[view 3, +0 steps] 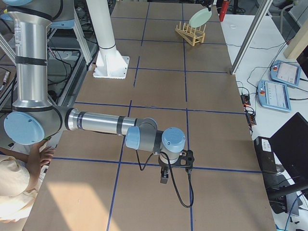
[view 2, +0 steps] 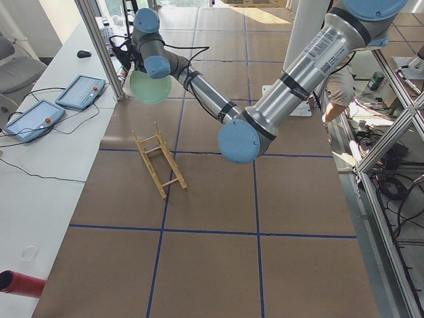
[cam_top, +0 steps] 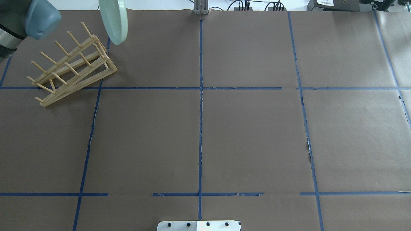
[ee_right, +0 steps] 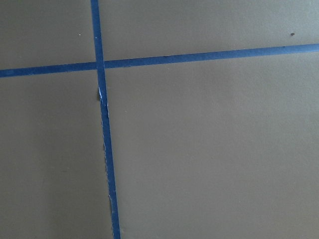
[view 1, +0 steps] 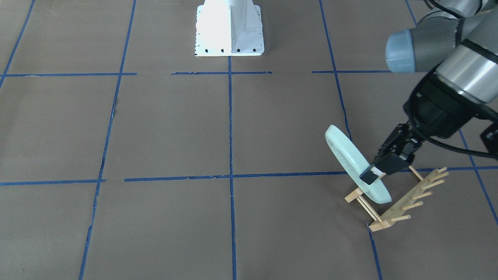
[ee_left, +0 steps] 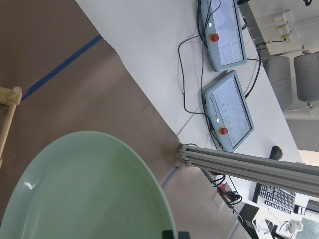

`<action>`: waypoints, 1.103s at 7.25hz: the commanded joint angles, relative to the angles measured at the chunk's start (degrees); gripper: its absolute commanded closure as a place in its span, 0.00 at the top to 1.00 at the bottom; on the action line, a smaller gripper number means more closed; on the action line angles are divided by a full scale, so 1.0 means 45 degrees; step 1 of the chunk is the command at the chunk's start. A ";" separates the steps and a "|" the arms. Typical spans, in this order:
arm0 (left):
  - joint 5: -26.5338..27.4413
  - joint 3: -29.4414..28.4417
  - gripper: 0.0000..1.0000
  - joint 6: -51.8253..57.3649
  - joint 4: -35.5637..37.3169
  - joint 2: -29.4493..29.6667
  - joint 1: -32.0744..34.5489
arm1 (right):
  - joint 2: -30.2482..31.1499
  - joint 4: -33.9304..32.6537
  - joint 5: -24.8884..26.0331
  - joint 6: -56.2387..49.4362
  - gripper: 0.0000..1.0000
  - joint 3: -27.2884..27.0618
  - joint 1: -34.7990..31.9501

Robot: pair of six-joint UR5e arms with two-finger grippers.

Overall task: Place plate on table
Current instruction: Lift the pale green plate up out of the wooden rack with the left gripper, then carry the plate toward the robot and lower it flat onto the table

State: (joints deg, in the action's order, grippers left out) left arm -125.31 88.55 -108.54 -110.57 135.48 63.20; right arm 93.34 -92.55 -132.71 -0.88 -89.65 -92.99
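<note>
Brown paper table (view 1: 175, 128) with a grid of blue tape. My left gripper (view 1: 373, 174) clamps the pale green plate (view 1: 350, 159) by its rim, tilted in the air over the wooden rack (view 1: 391, 214). My right gripper (view 3: 164, 178) hangs low over the table, and I cannot tell whether it is open or closed.

Your overhead view looks forward and down from behind the robot base (cam_top: 198, 225), bottom centre; the front-facing view looks back, base at top centre. Both share the wooden rack (cam_top: 71, 69), upper left versus lower right. Your side views look along the table (view 2: 212, 212) from opposite ends. Wrist cameras sit close: left on the plate (ee_left: 89, 189), right on tape lines (ee_right: 102, 124).
</note>
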 commanded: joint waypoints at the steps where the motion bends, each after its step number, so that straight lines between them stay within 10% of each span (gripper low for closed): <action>1: 0.3006 0.0029 0.00 0.1804 0.4936 0.1604 -0.2918 | 0.0000 0.0000 0.0000 0.0000 1.00 0.0000 0.0000; 4: 0.5478 -0.0651 0.00 0.4542 1.0144 0.1924 -0.6145 | 0.0000 0.0000 0.0000 0.0000 1.00 0.0000 0.0000; 8: 0.5971 -0.1808 0.00 0.4666 1.0489 0.1632 -0.7754 | 0.0000 0.0000 0.0000 0.0000 1.00 0.0000 0.0000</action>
State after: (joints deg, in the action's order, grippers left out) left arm -98.68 80.76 -87.62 -63.43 143.49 29.74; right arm 93.34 -92.55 -132.72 -0.88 -89.65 -92.99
